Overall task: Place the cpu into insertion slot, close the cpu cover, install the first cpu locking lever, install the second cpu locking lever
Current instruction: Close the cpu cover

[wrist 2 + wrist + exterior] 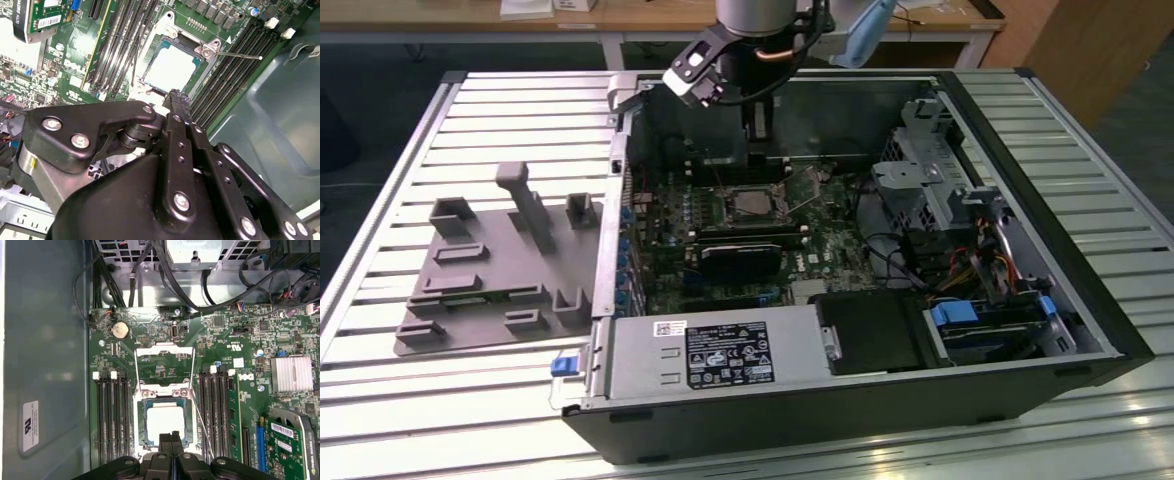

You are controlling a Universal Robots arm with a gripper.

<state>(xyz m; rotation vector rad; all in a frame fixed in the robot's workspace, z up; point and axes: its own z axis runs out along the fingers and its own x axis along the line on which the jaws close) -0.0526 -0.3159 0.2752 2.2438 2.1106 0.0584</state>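
One gripper (171,436), fingers pressed together and empty, likely as a pushing tip, is hovering above the insertion slot (142,424), the cpu (165,424) is sitting inside, and the cpu cover (165,349) is lying open to the right, leaving it exposed.

a slatted metal table (440,400) carries an open computer case (854,410) lying on its side, with a grey plastic rack (480,290) just beside it at nine o'clock.

Cpu (165,424) top pale silver-beige. Circuit board (160,322) green. Memory slots (112,415) black. Table (467,110) light grey, striped by slats.
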